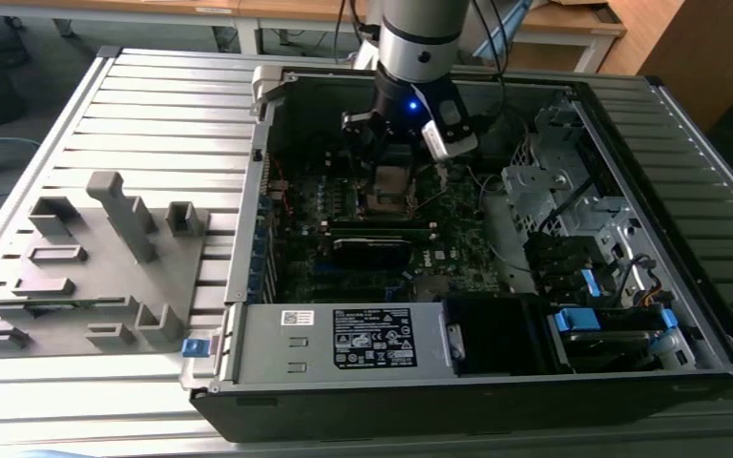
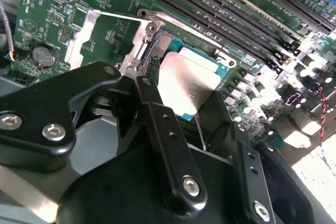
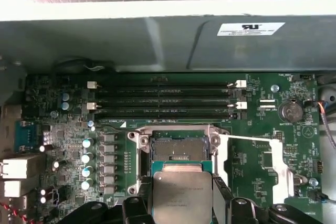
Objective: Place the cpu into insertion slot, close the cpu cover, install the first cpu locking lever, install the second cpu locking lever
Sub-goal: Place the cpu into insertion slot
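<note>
Right now my fingers (image 3: 223, 200) are clamped on the cpu (image 3: 181, 195), holding it flat and overlapping one edge of the insertion slot (image 3: 177, 148), not yet seated. I judge this is step one. Seating it calls for squaring its corners with the slot.

Dull metal, shiny metal and matt black parts are seen.
The top of the cpu (image 3: 181, 198) is made of dull grey metal. The insertion slot (image 3: 177, 149) is dark and is ringed with shiny metal. The cpu cover (image 2: 84, 34) is made of thin bright metal. The hand (image 2: 184, 103) is matt black, with shiny screws (image 2: 190, 184) set in it. The motherboard (image 3: 262, 124) is coated in glossy green. The tabletop (image 1: 150, 105) is made of ribbed pale metal, and a matt grey plastic block (image 1: 99, 258) is laid on it.
</note>
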